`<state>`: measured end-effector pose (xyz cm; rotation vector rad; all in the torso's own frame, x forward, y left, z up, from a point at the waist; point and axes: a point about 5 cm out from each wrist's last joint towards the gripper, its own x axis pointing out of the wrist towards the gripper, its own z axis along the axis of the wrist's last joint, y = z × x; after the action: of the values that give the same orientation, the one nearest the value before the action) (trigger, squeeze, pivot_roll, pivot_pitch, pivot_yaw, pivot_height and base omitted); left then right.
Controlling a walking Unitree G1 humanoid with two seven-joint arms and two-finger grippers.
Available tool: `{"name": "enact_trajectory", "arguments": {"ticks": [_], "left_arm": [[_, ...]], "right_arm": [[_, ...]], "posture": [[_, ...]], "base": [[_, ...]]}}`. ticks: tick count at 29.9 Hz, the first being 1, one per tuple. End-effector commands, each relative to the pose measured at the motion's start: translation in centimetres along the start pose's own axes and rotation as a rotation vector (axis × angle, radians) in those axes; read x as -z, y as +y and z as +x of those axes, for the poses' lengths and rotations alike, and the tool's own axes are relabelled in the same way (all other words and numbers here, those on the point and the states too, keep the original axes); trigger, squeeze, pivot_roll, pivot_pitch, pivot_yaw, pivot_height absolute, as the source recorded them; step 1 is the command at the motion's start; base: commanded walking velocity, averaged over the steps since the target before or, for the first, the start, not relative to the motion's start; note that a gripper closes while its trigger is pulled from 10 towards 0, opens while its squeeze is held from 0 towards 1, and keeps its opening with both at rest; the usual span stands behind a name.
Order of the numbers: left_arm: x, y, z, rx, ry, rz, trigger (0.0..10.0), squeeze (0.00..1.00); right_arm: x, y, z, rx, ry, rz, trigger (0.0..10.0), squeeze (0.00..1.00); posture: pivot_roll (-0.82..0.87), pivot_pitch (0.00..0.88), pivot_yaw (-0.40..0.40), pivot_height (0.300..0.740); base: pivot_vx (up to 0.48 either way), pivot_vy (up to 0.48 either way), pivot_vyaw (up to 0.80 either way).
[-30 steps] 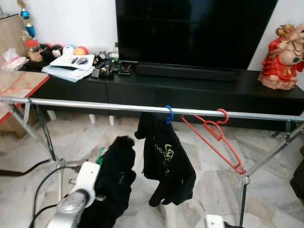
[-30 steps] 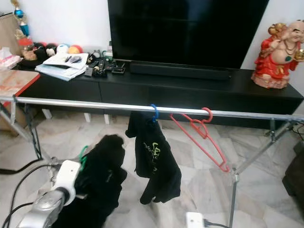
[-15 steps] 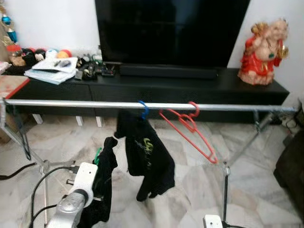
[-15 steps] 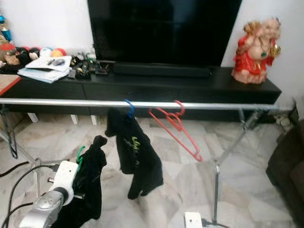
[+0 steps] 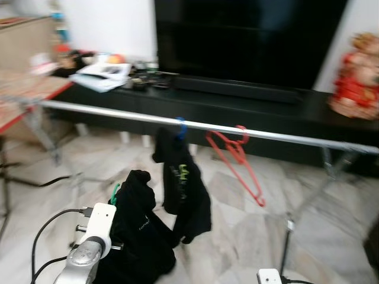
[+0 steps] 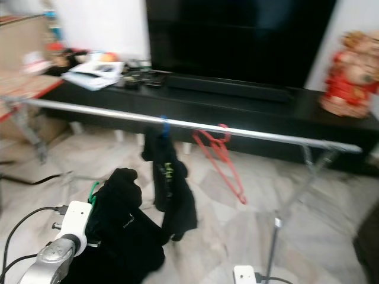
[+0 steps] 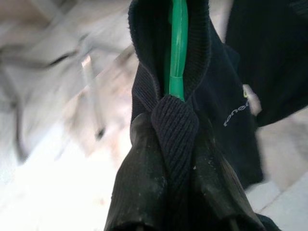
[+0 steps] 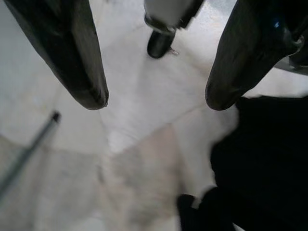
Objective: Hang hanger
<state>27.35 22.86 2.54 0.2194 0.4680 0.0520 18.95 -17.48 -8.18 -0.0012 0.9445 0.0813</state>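
Note:
My left gripper (image 7: pixel 174 126) is shut on a green hanger (image 7: pixel 177 48) whose neck is wrapped in the collar of a black garment (image 5: pixel 139 231). I hold it low, in front of and below the silver rail (image 5: pixel 118 113) of a drying rack, left of the middle. On the rail, a second black garment (image 5: pixel 183 189) hangs from a blue hook (image 5: pixel 180 126), and a bare red hanger (image 5: pixel 237 158) hangs tilted just right of it. My right gripper (image 8: pixel 156 100) is open and points down at the marble floor, with nothing between its fingers.
Behind the rack stand a long black TV console (image 5: pixel 249 103), a large dark TV (image 5: pixel 249 35) and a red figurine (image 5: pixel 355 83). A red-edged table (image 5: pixel 23 94) is at the left. The table's dark legs stand on the floor near the rack's left legs.
The whole picture has shifted and blurred, so the camera has moved. My left gripper still holds the hanger with the black garment, which now hangs bulkier and wider.

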Motion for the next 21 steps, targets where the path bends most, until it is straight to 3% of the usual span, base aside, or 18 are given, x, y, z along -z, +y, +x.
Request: {"name": "enact_trajectory", "arguments": {"ticks": [1, 7, 11, 18, 21], "left_arm": [[-1.0, 0.9, -0.2, -0.035, -0.051, 0.004, 10.0, 0.0], [-0.8, 1.2, -0.6, -0.031, -0.069, -0.021, 10.0, 0.0], [-1.6, 0.5, -0.8, 0.028, -0.12, -0.079, 10.0, 0.0], [-1.7, -0.2, -0.8, 0.069, -0.129, -0.083, 10.0, 0.0], [-1.7, -0.3, -0.8, 0.079, -0.13, -0.083, 10.0, 0.0]], "right_arm": [[-0.4, 0.8, 0.2, -0.028, -0.012, -0.008, 10.0, 0.0], [-0.5, 1.1, 0.2, -0.046, -0.016, -0.007, 10.0, 0.0], [-0.5, 1.0, 0.2, -0.04, -0.014, 0.018, 10.0, 0.0], [-0.5, 0.9, 0.2, -0.022, -0.013, 0.017, 10.0, 0.0], [-0.5, 0.8, 0.2, -0.022, -0.013, 0.015, 10.0, 0.0]], "posture": [[0.13, 0.0, -0.024, 0.74], [0.13, 0.0, -0.026, 0.74], [0.13, 0.0, -0.029, 0.74], [0.13, 0.0, -0.032, 0.74], [0.13, 0.0, -0.035, 0.74]], "base": [[0.0, 0.0, 0.8], [0.0, 0.0, 0.68], [0.0, 0.0, 0.0], [0.0, 0.0, 0.0], [0.295, 0.0, 0.0]]}}
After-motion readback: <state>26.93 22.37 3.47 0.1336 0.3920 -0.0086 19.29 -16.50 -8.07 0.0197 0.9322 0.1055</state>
